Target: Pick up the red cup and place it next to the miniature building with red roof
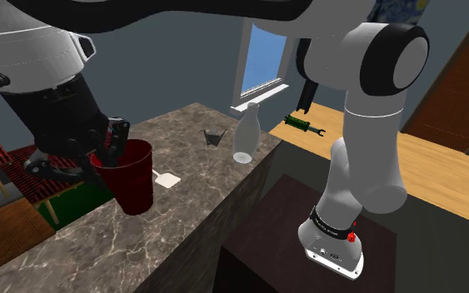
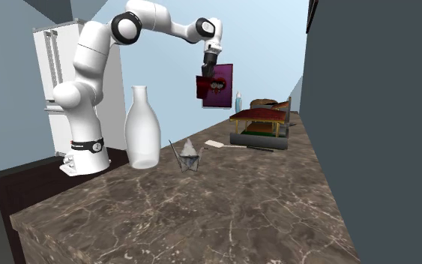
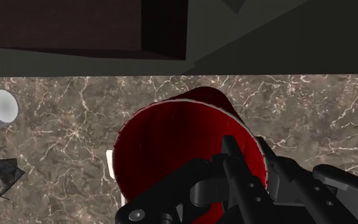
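Marble counter [image 1: 182,212] runs long and dark-veined, and the stand sits off its edge. White arm [image 2: 97,67] rises from the stand and reaches out above the surface. Miniature building [image 2: 260,126], with a red roof on posts over a green base, sits at the far end of the counter in the second exterior view. White bottle [image 2: 142,131] stands upright near the stand end. Red cup [image 2: 205,88] hangs in the air clear of the counter and somewhat tilted, between bottle and building in that view and well short of the building. Gripper [image 1: 112,150] is clamped on the cup's rim, one finger inside the wall and one outside. Small dark wire holder [image 2: 190,156] stands just beside the bottle. Flat white piece [image 2: 216,144] lies on the marble between the holder and the building
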